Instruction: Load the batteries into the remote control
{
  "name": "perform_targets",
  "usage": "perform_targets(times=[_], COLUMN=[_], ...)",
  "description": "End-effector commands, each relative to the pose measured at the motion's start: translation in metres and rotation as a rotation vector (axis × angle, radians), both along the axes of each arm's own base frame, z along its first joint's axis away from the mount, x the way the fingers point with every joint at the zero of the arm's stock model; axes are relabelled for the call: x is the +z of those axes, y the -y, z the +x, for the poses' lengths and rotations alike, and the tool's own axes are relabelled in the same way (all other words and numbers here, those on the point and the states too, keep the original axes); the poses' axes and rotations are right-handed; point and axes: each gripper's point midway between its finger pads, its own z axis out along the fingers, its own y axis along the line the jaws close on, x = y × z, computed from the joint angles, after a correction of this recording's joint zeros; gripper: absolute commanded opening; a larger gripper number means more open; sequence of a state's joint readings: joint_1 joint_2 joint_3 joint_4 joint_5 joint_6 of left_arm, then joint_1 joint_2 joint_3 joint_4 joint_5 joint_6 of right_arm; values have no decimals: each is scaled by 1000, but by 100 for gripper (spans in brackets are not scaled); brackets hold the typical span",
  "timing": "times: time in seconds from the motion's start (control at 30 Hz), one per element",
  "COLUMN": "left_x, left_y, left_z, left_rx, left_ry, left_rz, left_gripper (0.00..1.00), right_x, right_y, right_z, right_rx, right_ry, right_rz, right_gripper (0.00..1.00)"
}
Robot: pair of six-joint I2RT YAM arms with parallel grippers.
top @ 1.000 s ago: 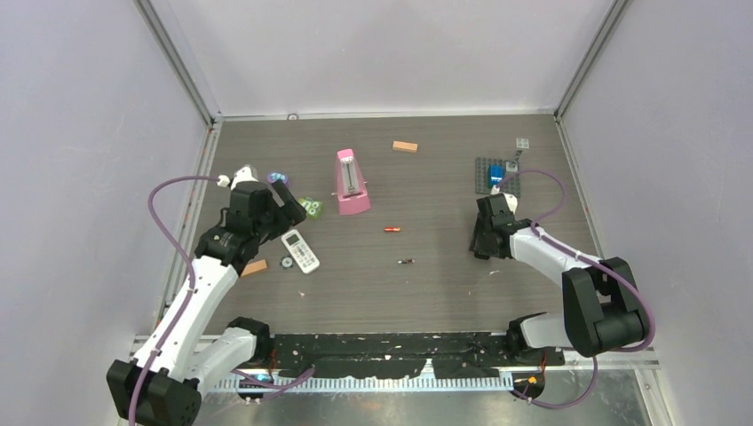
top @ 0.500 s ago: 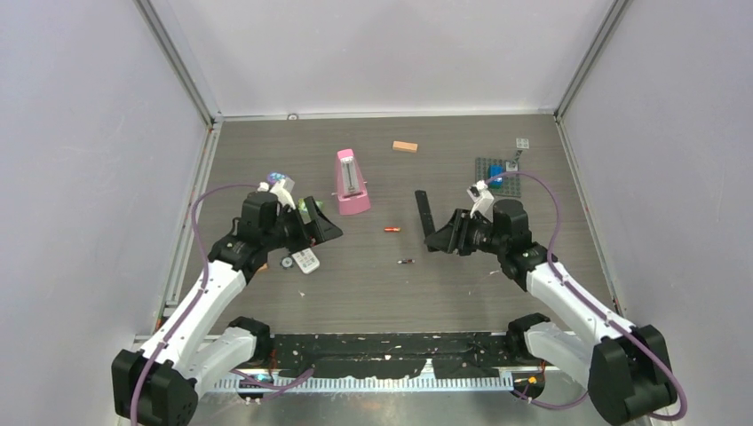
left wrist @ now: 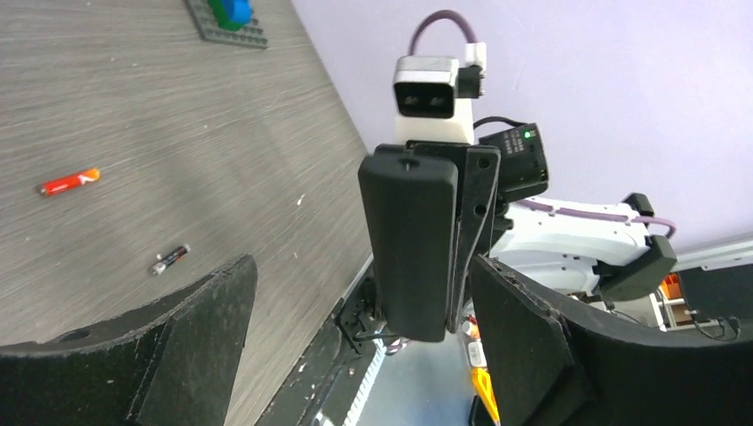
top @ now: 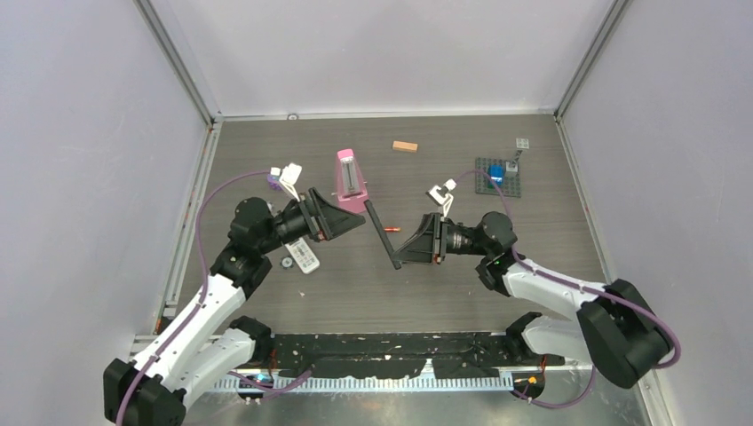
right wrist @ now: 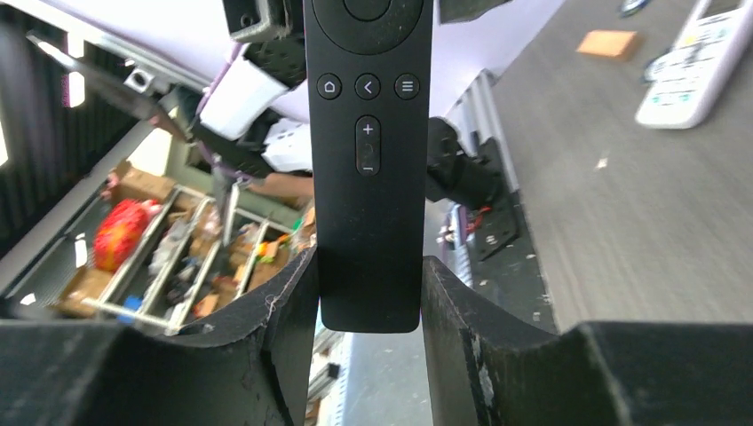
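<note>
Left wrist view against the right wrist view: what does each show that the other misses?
Only the left wrist view: an orange battery and a dark battery lying apart on the table, plus the grey brick plate. Only the right wrist view: the white remote, an orange-tan block, and the black remote's button face. Both: the black remote, clamped between the right fingers, and the wood-grain table.

Black remote (right wrist: pixel 368 160), orange battery (left wrist: pixel 69 181), dark red battery (left wrist: pixel 169 259), white remote (right wrist: pixel 701 62), pink metronome (top: pixel 355 205), grey wood-grain table (top: pixel 444 284).
</note>
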State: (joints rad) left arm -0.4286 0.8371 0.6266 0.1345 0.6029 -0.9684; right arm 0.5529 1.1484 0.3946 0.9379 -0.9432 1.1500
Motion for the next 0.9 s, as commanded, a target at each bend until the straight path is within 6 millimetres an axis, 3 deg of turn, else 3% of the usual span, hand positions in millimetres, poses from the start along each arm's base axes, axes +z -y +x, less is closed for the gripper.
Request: perform_targets(times=[0.0, 0.3, 0.47, 0.57, 0.77, 0.83, 0.87], left_x=[39, 31, 32, 31, 25, 19, 18], left_y=[7, 15, 24, 26, 24, 24, 23], left_z=[-10, -14, -17, -19, -18, -17, -15], left_rx=[-46, -55, -90, -100, -78, -66, -55], left_ry=[111, 47, -12, -30, -57, -78, -87], left_rz=[-131, -149, -194, -207, -209, -196, -191], left_gripper=[90, 89, 78, 60, 9, 0, 0], right_x=[53, 53, 50, 46, 40, 40, 41], right_y=[-9, -30, -37, -40, -45, -46, -45], right_z=[-25, -27, -25, -18, -9, -6, -6], right_rx=[114, 158, 162, 138, 106, 93, 81], right_ry=[78, 22, -10, -40, -100, -103, -90], right_rz=[189, 205, 212, 206, 194, 193, 196], right_gripper=[5, 5, 6, 6, 6, 11, 21])
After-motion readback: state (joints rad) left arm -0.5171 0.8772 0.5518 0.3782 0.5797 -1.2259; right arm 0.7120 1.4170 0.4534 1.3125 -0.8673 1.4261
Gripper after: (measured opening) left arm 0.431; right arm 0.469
